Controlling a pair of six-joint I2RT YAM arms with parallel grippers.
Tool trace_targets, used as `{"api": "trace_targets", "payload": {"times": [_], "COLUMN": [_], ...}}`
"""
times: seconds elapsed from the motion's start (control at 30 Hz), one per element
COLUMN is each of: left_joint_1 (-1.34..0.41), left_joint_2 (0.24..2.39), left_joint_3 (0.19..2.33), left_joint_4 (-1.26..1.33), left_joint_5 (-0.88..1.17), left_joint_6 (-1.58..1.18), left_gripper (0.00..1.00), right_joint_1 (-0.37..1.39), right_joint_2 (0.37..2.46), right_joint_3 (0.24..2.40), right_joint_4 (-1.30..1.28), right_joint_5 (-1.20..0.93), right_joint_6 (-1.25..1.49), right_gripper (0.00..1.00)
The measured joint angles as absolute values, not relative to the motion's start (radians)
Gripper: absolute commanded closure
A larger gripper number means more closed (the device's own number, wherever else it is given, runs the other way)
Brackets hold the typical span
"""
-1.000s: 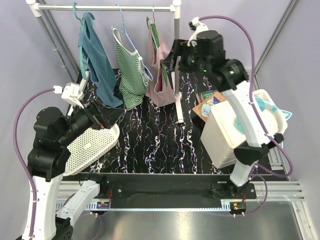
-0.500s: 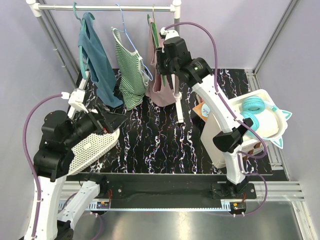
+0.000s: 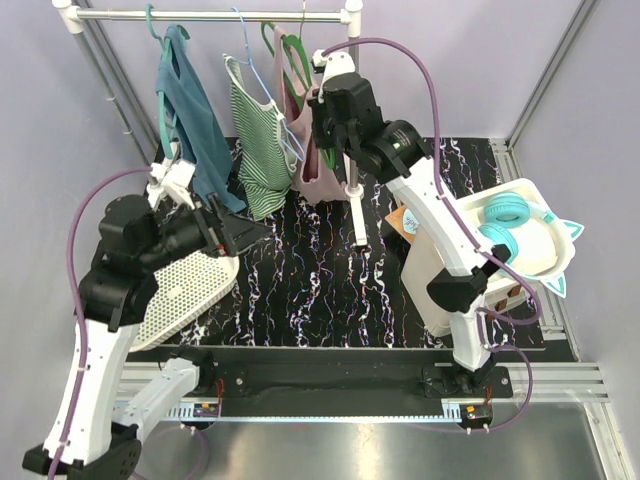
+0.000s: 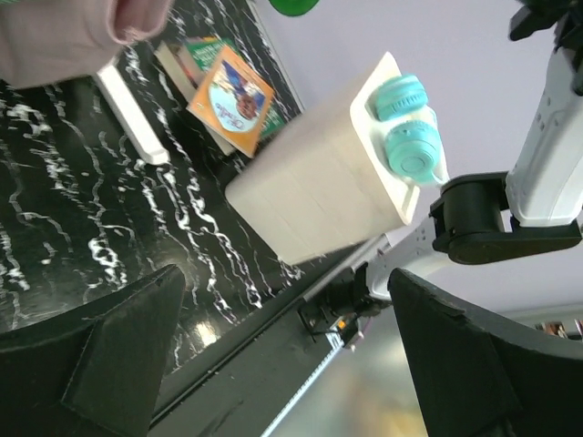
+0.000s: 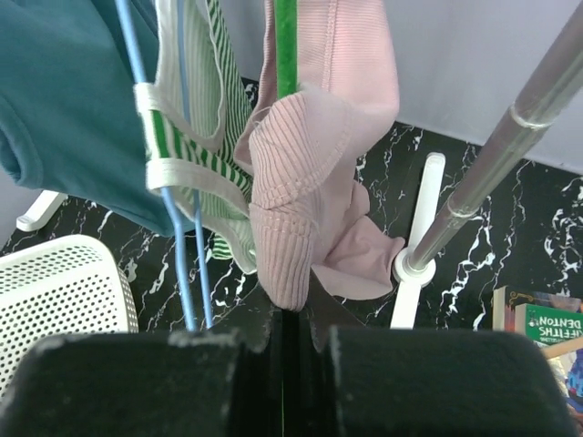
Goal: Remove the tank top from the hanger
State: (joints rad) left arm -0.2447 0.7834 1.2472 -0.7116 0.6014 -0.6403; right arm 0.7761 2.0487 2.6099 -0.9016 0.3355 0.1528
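A pink tank top [image 3: 318, 182] [image 5: 321, 164] hangs on a green hanger [image 3: 294, 50] [image 5: 286, 45] at the right end of the rail [image 3: 210, 15]. The hanger is tilted, with its hook leaning left. My right gripper [image 3: 325, 128] [image 5: 293, 314] is up against the top's shoulder. Its jaws are shut on the green hanger, and a fold of pink cloth is bunched at their tips. My left gripper [image 3: 250, 232] [image 4: 287, 278] hovers open over the black marbled mat, below the striped top, with nothing between its fingers.
A teal tank top [image 3: 195, 120] and a green-striped one [image 3: 258, 140] on a blue hanger share the rail. The rack's right post [image 3: 352, 100] stands just behind my right gripper. A white perforated basket [image 3: 185, 290] lies left. A white box [image 3: 445, 270] with turquoise headphones [image 3: 508, 212] and books [image 3: 412, 208] sit right.
My right arm shifted slightly left at the pink top and its jaws shut there. The green hanger tipped left. My left arm edged right, staying open.
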Motion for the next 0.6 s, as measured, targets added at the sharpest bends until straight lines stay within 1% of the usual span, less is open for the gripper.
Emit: {"api": "trace_targets", "payload": {"times": [0.1,0.2,0.27,0.37,0.47,0.6], "left_joint_1": [-0.308,-0.434,-0.55,-0.725,-0.906,-1.058], "left_joint_2": [0.819,0.836,0.856,0.89,0.957,1.043], "left_joint_3": [1.263,1.264,1.264,1.278,1.313,1.375], "left_joint_4": [-0.7,-0.694,-0.689,-0.683,-0.673,-0.653], "left_joint_5": [0.597,0.555,0.501,0.407,0.287,0.158], "left_joint_6": [-0.647,-0.657,-0.667,-0.683,-0.686,-0.669], "left_gripper": [0.01,0.01,0.01,0.01,0.01,0.01], "right_joint_1": [0.793,0.799,0.799,0.799,0.799,0.799], "right_joint_2": [1.993,1.898,1.814,1.67,1.502,1.272], "right_joint_3": [2.571,2.49,2.408,2.248,2.034,1.76], "right_joint_4": [-0.894,-0.886,-0.874,-0.863,-0.834,-0.829], "right_joint_5": [0.355,0.359,0.358,0.347,0.316,0.257], "right_joint_6": [0.149,0.15,0.154,0.164,0.181,0.21], "right_gripper": [1.0,1.0,1.0,1.0,1.0,1.0]}}
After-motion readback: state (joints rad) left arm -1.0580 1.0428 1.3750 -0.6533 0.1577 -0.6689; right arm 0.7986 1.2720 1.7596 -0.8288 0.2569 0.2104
